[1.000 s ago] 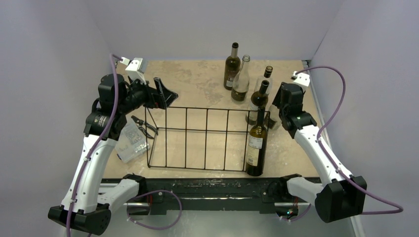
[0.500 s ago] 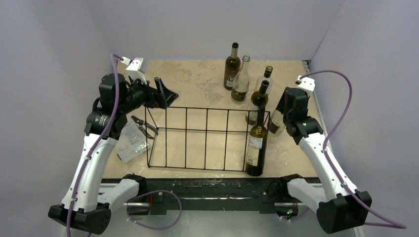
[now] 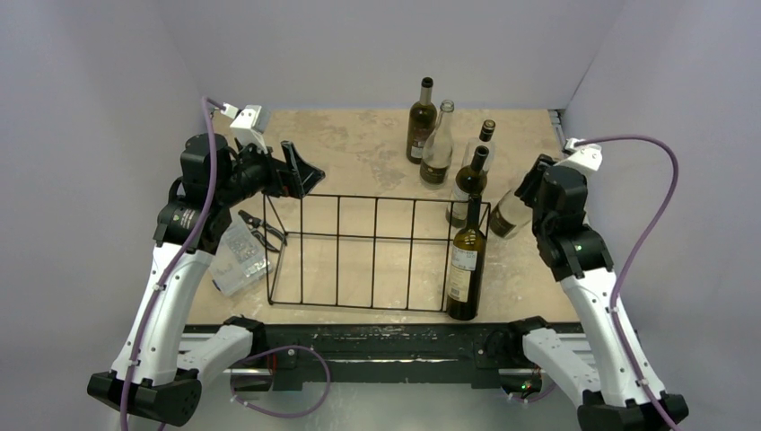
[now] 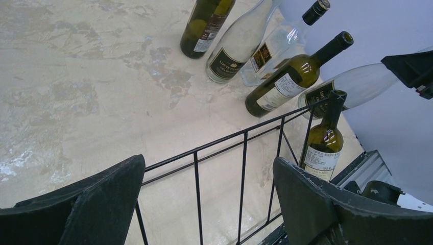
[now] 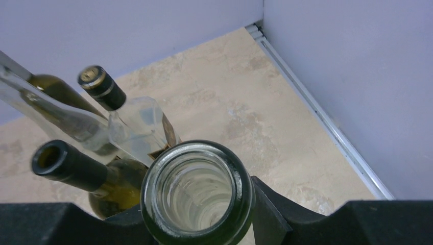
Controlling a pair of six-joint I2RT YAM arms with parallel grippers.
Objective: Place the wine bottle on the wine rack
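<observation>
Right wrist: right tool (image 5: 198, 227) tight on wine bottle (image 5: 197, 178); left tool (image 4: 204, 204) wide, empty.

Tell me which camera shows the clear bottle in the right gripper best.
Left wrist: the clear bottle shows most of its tilted body from the side, with its neck end in the right gripper. Top external shows it small and partly hidden. Right wrist shows only its open mouth.

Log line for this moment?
right gripper: shut on clear bottle, tilted outside wine rack | left gripper: open, by rack's left end | dark bottle: lying tilted at rack's right end
</observation>
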